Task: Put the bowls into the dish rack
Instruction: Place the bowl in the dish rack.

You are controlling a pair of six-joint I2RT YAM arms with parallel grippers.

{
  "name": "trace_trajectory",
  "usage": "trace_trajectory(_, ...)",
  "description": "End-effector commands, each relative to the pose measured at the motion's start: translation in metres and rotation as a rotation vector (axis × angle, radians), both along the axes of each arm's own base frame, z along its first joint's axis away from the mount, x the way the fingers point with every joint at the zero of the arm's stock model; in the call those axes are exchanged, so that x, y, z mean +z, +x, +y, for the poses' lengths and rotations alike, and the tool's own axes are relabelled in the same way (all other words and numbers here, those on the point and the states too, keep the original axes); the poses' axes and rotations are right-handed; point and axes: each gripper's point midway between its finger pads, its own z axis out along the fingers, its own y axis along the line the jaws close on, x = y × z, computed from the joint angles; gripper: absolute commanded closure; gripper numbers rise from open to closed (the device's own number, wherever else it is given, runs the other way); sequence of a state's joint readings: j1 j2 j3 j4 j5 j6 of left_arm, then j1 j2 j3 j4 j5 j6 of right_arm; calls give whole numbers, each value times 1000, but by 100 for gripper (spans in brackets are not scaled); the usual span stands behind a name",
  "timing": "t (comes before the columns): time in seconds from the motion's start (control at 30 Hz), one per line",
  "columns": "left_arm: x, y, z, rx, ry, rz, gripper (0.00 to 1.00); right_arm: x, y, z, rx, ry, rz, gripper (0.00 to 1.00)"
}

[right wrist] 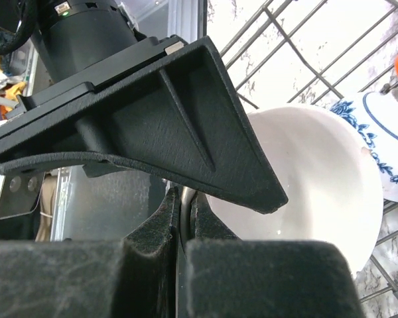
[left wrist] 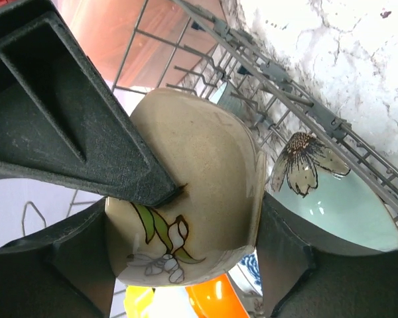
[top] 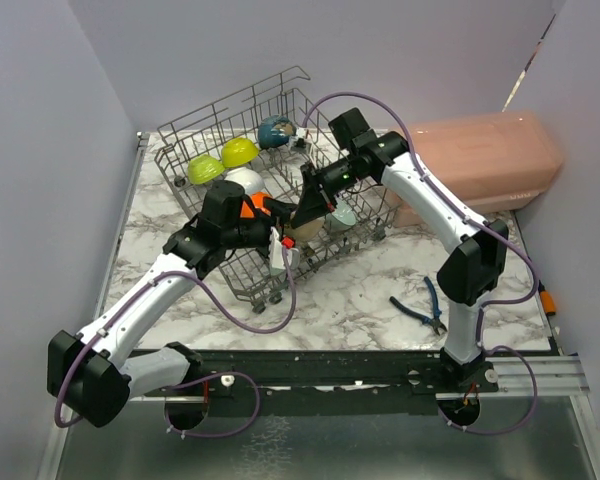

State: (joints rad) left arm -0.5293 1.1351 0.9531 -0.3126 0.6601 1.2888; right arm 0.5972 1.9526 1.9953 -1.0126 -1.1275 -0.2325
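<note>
Top view evenly lit, sharp, shadows soft. Left wrist view: marble table (left wrist: 345,53) overexposed at upper right. Right wrist view: fingers (right wrist: 265,278) dark, blurred along the bottom edge, white bowl (right wrist: 318,179) bright

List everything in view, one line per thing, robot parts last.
dish rack: one, grey wire, mid-table
lime-yellow bowls: two, lime-yellow, rack's far left
dark blue bowl: one, dark blue, rack's far end
white bowl: one, white, in rack
orange bowl: one, orange, in rack
pale teal bowls: two, teal, one with flower, in rack
blue-patterned bowl: one, white and blue, in rack
beige bowl: one, beige with leaves, between both grippers
pink box: one, pink, far right
pliers: one, blue handles, near right
table: one, marble
left gripper: black, fingers astride beige bowl
right gripper: black, shut on its rim
</note>
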Motion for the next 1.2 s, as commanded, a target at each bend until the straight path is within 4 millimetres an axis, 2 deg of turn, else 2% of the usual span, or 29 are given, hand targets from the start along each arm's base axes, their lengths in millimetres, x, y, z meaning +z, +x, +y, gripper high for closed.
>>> trace_trajectory(0.0,-9,11,9,54,95,-38,87,27,-6,10,40,81,-45,100)
trace_trajectory(0.03,-9,13,11,66,100,-42,96,27,-5,9,36,79,-53,100)
trace_trajectory(0.07,-8,14,12,75,102,-46,100,27,-4,10,29,78,-66,100)
trace_trajectory(0.1,-7,15,13,85,102,-44,100,27,-1,10,16,76,-80,99)
trace_trajectory(0.17,-5,17,13,101,92,-30,100,27,6,11,-22,75,-121,91)
trace_trajectory(0.23,-2,17,12,111,77,-14,100,28,16,11,-81,78,-180,69)
trace_trajectory(0.33,6,19,10,153,29,52,100,26,29,7,-182,68,-251,44)
trace_trajectory(0.43,17,19,8,201,-33,137,100,26,42,-1,-271,69,-326,26)
trace_trajectory(0.53,26,19,6,229,-75,182,100,27,53,-12,-344,84,-379,14)
trace_trajectory(0.67,37,22,8,278,-146,248,100,28,56,-22,-381,124,-410,9)
trace_trajectory(0.87,48,27,17,322,-289,368,100,42,56,-29,-420,193,-478,0)
trace_trajectory(1.0,50,32,29,383,-391,443,100,54,60,-39,-495,215,-556,0)
trace_trajectory(1.17,56,38,50,441,-539,552,100,55,65,-50,-567,202,-613,0)
